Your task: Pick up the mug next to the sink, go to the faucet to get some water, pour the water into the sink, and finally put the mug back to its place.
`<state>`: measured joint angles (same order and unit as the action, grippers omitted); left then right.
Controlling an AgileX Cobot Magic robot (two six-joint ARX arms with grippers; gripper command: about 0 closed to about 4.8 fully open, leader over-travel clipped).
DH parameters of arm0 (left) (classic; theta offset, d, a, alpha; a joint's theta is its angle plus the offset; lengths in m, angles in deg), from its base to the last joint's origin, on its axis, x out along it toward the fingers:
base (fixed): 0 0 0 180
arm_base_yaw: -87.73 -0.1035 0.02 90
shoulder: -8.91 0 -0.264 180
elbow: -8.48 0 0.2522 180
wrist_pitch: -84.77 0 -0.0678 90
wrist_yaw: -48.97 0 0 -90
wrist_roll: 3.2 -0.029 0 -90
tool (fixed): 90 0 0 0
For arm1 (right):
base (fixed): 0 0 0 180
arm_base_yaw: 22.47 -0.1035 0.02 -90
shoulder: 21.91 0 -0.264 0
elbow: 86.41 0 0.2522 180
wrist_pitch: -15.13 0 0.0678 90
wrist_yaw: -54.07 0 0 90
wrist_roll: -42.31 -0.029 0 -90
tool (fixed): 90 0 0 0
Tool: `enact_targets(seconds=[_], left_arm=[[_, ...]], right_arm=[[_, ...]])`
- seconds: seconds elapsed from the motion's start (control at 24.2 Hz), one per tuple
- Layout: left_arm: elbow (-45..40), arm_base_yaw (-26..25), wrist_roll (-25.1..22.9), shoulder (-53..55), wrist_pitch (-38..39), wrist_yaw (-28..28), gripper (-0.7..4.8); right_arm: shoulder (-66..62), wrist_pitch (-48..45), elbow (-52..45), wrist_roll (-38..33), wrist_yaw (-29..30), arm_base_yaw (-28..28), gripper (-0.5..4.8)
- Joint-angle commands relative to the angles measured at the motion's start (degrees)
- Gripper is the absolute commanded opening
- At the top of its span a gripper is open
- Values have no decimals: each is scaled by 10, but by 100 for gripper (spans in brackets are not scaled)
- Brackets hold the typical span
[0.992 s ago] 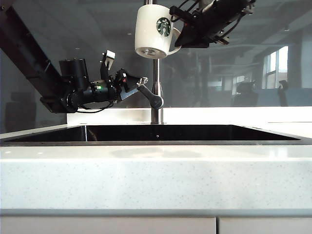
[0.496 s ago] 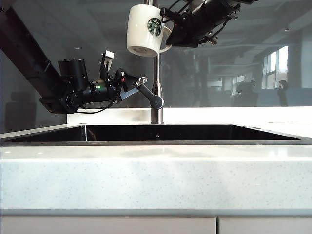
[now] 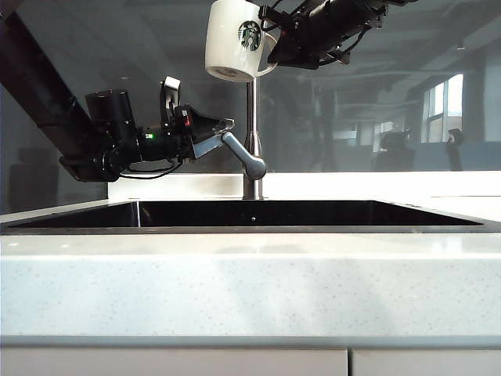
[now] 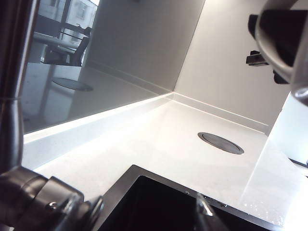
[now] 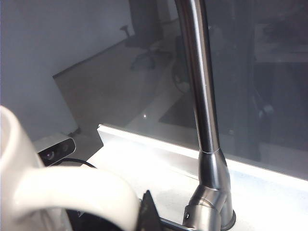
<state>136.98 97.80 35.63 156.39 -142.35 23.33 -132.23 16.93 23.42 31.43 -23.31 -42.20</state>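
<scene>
The white mug (image 3: 232, 37) with its green logo hangs high at the top of the exterior view, just left of the faucet (image 3: 252, 117) pipe. My right gripper (image 3: 275, 41) is shut on its handle (image 5: 72, 192) from the right; one black fingertip (image 5: 147, 214) shows beside it. Lower down, my left gripper (image 3: 218, 131) reaches in from the left, jaws open at the faucet's lever (image 3: 244, 155). In the left wrist view the lever's hub (image 4: 33, 202) lies by one finger (image 4: 204, 211). The dark sink (image 3: 258, 213) is below.
The pale speckled counter (image 3: 250, 282) runs across the front, and a glass back wall stands behind the faucet. A round dark disc (image 4: 220, 143) is set in the counter beyond the sink's corner. The left arm (image 3: 47, 102) slants down from the upper left.
The mug and right gripper have moved left and slightly up. The left gripper has turned at the wrist, and the lever's end has shifted a little to the right and down.
</scene>
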Motion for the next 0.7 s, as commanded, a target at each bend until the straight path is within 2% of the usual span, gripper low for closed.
enact_targets(seconds=[0.04, 0.21, 0.7], left_arm=[[3, 8, 6, -5, -14, 25, 300], [3, 7, -14, -5, -14, 7, 300], [3, 5, -122, -5, 28, -58, 300]], right_arm=[[10, -38, 10, -7, -1, -2, -2], [10, -48, 10, -7, -1, -2, -2], [11, -50, 10, -7, -5, -2, -2]])
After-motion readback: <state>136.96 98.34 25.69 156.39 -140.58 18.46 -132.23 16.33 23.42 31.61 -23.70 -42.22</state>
